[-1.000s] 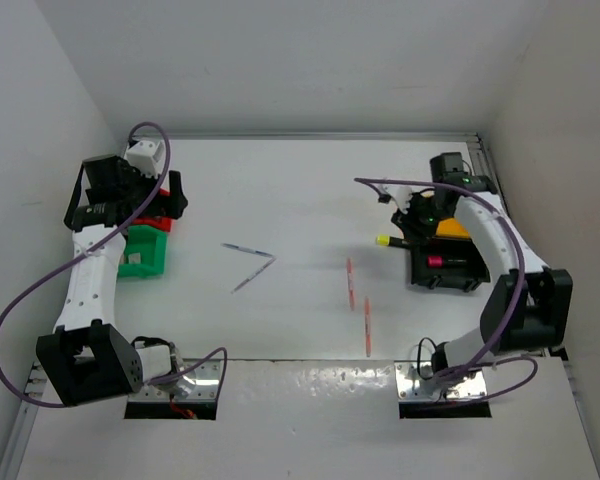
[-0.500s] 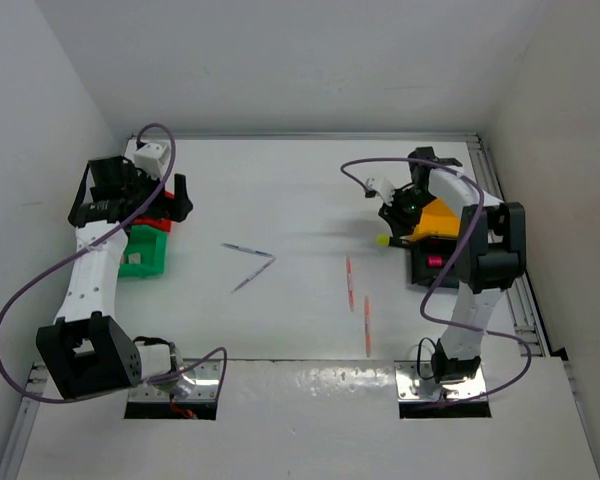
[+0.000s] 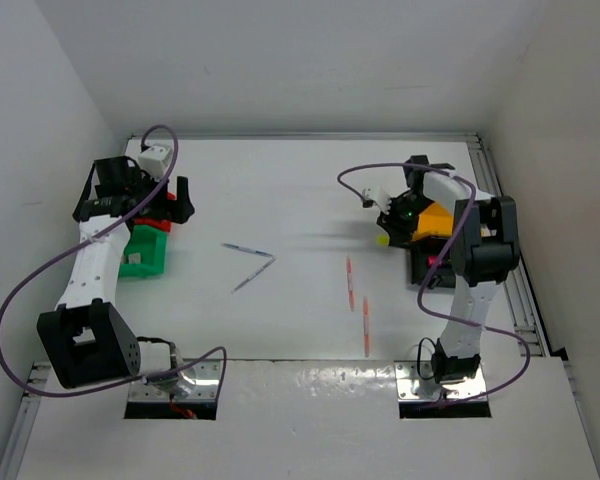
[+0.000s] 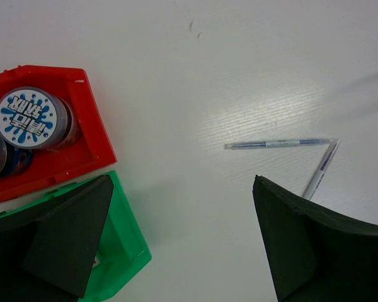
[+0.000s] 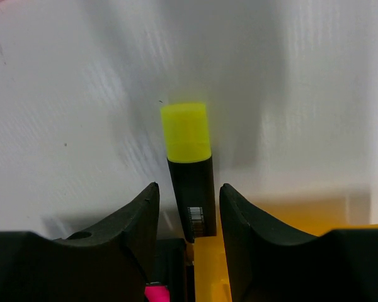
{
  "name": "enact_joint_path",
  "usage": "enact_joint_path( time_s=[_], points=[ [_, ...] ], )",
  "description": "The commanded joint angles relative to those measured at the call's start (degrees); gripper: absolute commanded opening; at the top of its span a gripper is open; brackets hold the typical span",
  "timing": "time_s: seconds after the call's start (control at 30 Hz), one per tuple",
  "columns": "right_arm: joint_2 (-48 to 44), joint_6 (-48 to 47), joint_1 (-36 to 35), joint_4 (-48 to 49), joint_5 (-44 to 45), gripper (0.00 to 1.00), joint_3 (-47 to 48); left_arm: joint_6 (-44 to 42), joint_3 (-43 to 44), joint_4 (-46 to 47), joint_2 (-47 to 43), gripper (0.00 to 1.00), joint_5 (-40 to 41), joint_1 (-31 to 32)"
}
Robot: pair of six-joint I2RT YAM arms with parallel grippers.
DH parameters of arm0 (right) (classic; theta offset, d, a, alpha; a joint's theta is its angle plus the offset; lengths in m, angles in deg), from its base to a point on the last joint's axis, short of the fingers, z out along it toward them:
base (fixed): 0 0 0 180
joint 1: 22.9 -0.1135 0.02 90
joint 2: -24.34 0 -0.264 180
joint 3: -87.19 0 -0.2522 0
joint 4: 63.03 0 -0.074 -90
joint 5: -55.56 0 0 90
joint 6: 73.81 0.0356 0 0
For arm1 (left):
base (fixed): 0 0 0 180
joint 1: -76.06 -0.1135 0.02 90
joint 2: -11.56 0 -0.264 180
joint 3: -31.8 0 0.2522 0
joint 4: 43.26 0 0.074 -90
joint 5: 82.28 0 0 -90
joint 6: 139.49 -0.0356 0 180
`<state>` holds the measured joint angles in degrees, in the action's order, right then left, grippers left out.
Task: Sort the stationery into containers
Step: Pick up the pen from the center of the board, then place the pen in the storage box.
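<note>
My right gripper (image 5: 189, 186) is open, its jaws either side of a yellow-capped black highlighter (image 5: 189, 163) with a slim gap on each side. The highlighter's tail ends at the rim of the yellow-orange bin (image 5: 211, 277). A pink highlighter (image 5: 156, 292) lies in the black bin (image 3: 420, 268). My left gripper (image 4: 184, 182) is open and empty, above the table beside the red bin (image 4: 57, 170), which holds two blue-white tape rolls (image 4: 28, 117), and the green bin (image 4: 123, 251). Two grey pens (image 3: 246, 249) and two orange pencils (image 3: 349, 283) lie mid-table.
The enclosure's white walls stand on three sides. A metal rail (image 3: 520, 290) runs along the right edge behind the yellow-orange bin (image 3: 442, 218). Purple cables (image 3: 40, 290) loop beside both arms. A small white item, likely an eraser, is in the green bin.
The right arm has swung its elbow in from the far right and now stands upright, while the gripper and the highlighter's yellow tip stay in the same spot. The left gripper has shifted slightly.
</note>
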<state>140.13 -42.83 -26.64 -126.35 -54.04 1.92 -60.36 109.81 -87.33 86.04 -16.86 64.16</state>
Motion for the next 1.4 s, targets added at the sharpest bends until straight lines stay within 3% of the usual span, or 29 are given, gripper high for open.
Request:
enact_joint_path(
  time_s=[0.0,0.23,0.33,0.47,0.7,0.83,0.93,1.03,1.2,1.37],
  points=[
    [0.93,-2.06,-0.47,1.22,-0.01,0.43,-1.25,0.24,1.76,0.77,0.32,1.00,0.41,0.74],
    [1.37,-2.41,-1.96,5.70,1.05,0.37,-4.59,0.15,1.85,0.51,0.23,1.00,1.29,0.74],
    [0.76,-2.06,-4.24,8.68,1.66,0.25,-6.52,0.06,2.02,0.33,0.06,1.00,1.81,0.74],
    [-0.73,-0.31,-7.05,9.92,1.40,0.15,-7.76,-0.02,1.76,0.33,-0.30,1.00,2.69,0.74],
    [-8.10,7.42,-14.00,9.57,-4.57,0.08,-6.27,0.33,1.76,0.16,-1.00,1.00,2.69,0.83],
    [-12.86,10.77,-15.15,3.88,-8.26,0.06,-3.02,0.24,2.46,-0.37,-1.79,1.00,2.69,0.74],
    [-17.76,8.77,-13.13,0.53,-8.27,0.06,-3.36,0.24,1.94,-0.37,-2.67,1.00,2.26,0.74],
    [-21.65,5.61,-6.48,-2.37,-6.78,0.06,-5.64,0.76,1.15,0.07,-3.37,1.00,0.94,0.83],
    [-23.50,-2.56,7.22,-9.31,-6.95,0.06,-6.52,1.65,-0.17,0.77,-4.16,1.00,-0.56,1.35],
    [-23.68,-7.42,12.62,-9.94,-5.20,0.06,-9.86,2.17,-0.18,1.56,-4.34,1.00,-0.56,2.58]
  ],
)
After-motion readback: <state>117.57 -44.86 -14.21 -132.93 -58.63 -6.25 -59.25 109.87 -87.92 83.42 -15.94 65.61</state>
